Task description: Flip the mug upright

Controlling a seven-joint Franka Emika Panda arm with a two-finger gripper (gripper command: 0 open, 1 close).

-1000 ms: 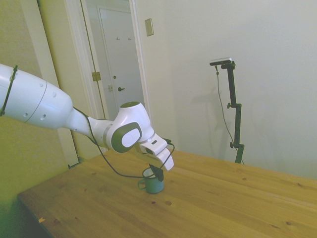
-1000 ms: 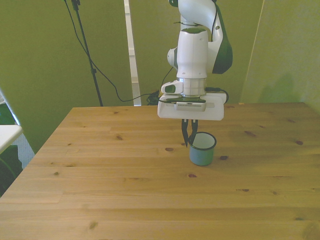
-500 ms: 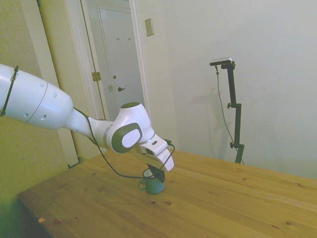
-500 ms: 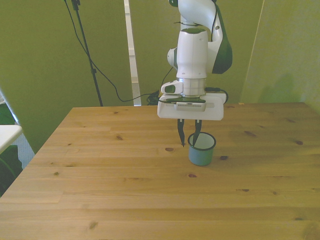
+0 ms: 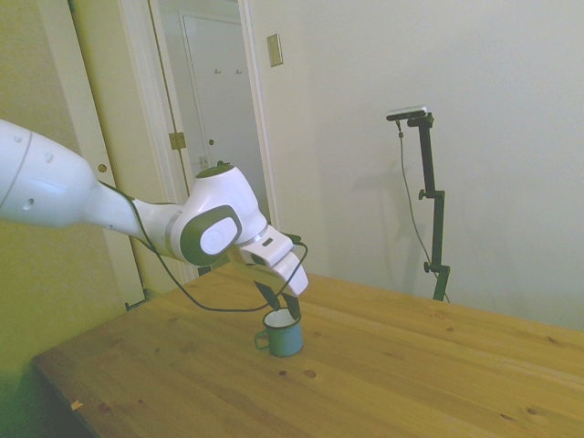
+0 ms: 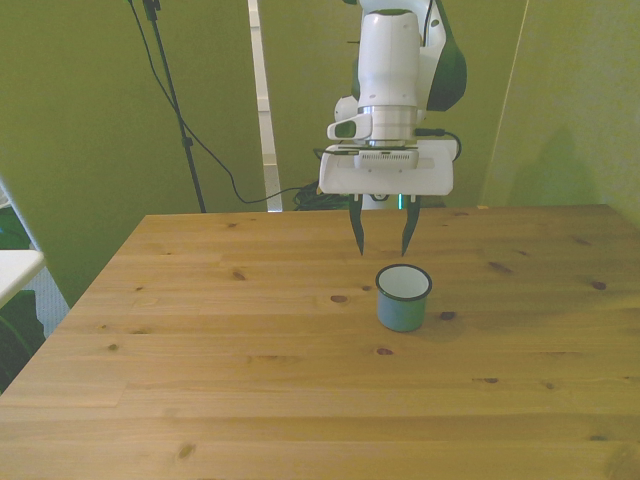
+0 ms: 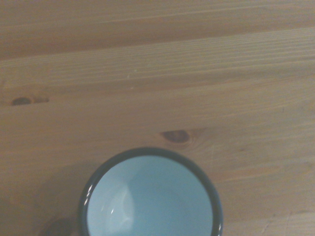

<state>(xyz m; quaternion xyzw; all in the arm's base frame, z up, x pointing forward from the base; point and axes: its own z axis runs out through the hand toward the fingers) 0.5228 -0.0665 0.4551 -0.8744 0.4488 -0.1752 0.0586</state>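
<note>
On table (image 6: 200, 380): mug (image 6: 403, 297) upright, hollow | pincer (image 6: 382, 238) above, parted

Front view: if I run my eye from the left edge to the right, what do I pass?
Bare stretch of wooden table → the open gripper, hanging above the table → the mug, standing upright, just below the gripper and clear of it → more bare table out to the right edge.
</note>
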